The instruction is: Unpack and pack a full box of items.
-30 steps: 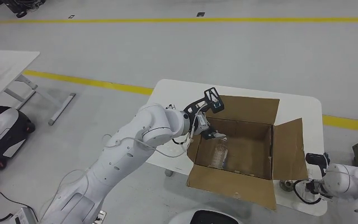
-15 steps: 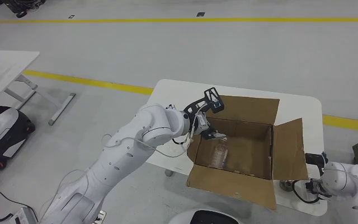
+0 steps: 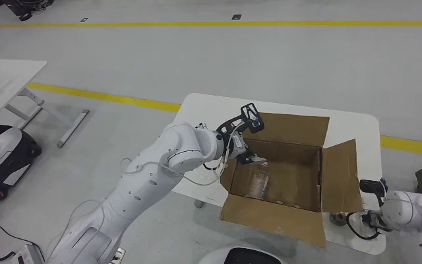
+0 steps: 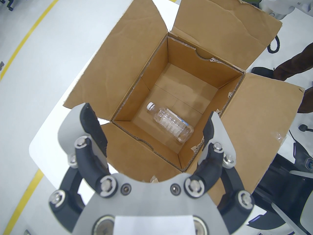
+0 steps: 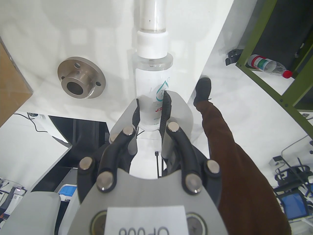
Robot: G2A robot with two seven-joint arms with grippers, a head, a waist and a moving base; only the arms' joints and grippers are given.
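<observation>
Brown cardboard box, its four flaps folded outward, standing on the white desk toward the robot's right side. In the left wrist view you look straight down into the open box. On its floor you see one clear plastic water bottle with a white cap. It lies on its side close to the wall nearest the left arm, and the top view shows the water bottle at that same side of the box. Note that the left claw hangs above the box opening with its two dark-padded fingers spread wide and nothing between them. From above, you find the left claw over the rim of the box's left wall. Your right claw is drawn in narrowly on the lower body of a clear cylindrical spray bottle with a white collar and a transparent cap, one pad pressing on each side of the label. The capped end points away from the claw, over the desk. You cannot tell whether the spray bottle rests on the desk surface. A silver metal flange with a round bore lies flat on the desk, near the spray bottle but apart from it, between that bottle and a brown edge of cardboard.
</observation>
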